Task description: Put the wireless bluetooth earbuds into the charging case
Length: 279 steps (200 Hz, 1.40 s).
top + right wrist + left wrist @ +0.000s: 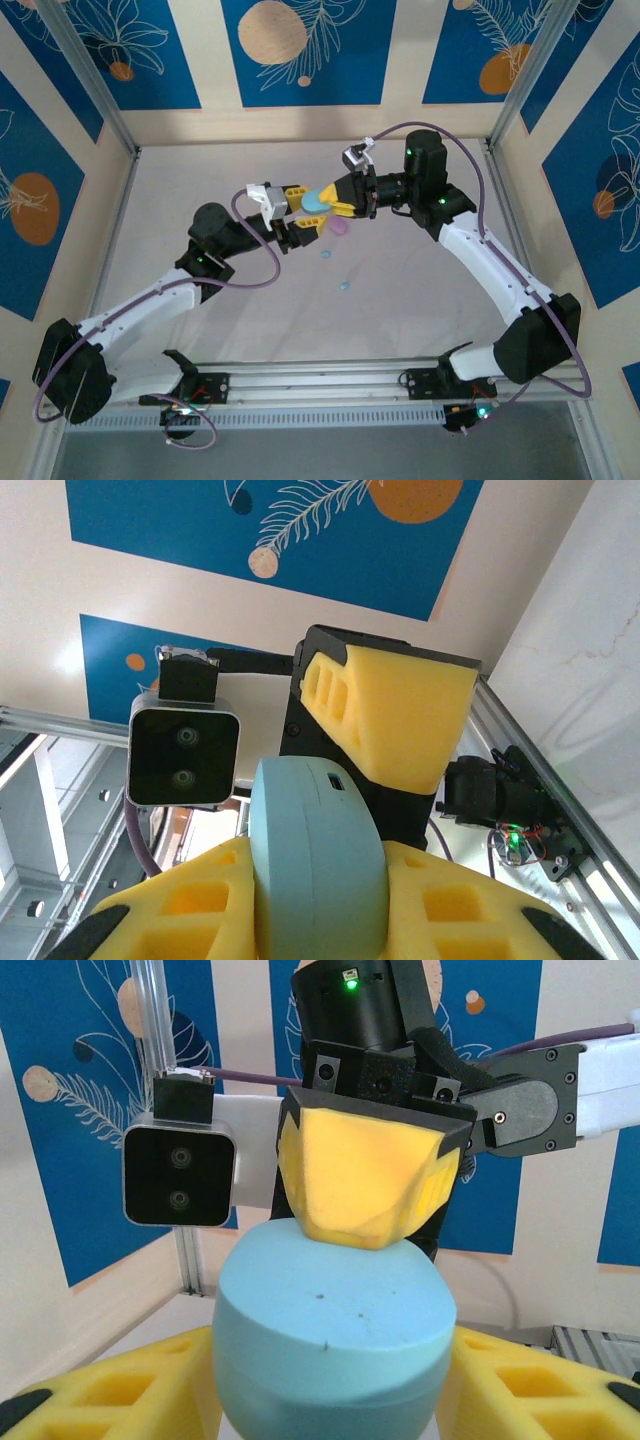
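Right jaws pinch light blue case [316,200] edge-on, likely steadying it for lid-opening. Left jaws straddle it; grip cannot tell. Earbud [345,286] waits on surface [200,180], nearward of jaws.

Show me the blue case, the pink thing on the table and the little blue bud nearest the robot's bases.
blue case [316,200]: top view, its rounded top face.
pink thing [340,227]: top view, its middle.
little blue bud [345,286]: top view, its middle.
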{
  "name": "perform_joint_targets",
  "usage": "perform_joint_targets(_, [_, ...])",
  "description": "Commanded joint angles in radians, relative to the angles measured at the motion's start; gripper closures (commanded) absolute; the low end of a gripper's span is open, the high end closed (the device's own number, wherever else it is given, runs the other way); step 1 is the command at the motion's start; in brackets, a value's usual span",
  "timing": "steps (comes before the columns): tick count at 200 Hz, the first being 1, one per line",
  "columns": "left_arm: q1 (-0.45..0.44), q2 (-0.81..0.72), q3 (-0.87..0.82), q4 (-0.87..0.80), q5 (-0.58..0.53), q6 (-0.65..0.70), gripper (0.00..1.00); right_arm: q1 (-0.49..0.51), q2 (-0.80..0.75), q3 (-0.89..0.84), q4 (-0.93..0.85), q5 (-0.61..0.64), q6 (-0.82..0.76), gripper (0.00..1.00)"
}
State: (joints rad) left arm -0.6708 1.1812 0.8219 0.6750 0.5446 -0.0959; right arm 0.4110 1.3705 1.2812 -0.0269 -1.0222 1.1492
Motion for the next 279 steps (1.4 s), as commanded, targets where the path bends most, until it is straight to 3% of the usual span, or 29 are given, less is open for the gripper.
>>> perform_joint_targets(1, [-0.008,0.005,0.011,0.049,0.003,-0.008,0.47,-0.002,-0.017,-0.003,-0.029,-0.017,-0.021,0.95])
perform_joint_targets(98, [-0.008,0.004,0.011,0.048,0.005,-0.007,0.47,0.0,-0.008,0.003,-0.054,-0.012,-0.041,0.95])
perform_joint_targets(146, [-0.009,0.003,0.013,0.04,0.005,-0.007,0.58,0.0,-0.002,0.003,-0.065,-0.007,-0.054,0.95])
perform_joint_targets(175, [-0.008,0.002,0.014,0.025,0.008,0.0,0.65,0.0,-0.005,0.011,-0.072,0.006,-0.059,0.89])
perform_joint_targets(189, [-0.009,0.002,0.014,0.017,0.012,0.005,0.67,-0.004,-0.011,0.029,-0.117,0.029,-0.091,0.8])
perform_joint_targets(227, [-0.007,-0.008,0.012,-0.003,0.023,0.004,0.71,-0.033,-0.063,0.1,-0.322,0.18,-0.323,0.49])
perform_joint_targets(279, [-0.009,-0.008,0.016,-0.008,0.061,-0.019,0.71,0.026,-0.217,0.004,-0.323,0.438,-0.894,0.39])
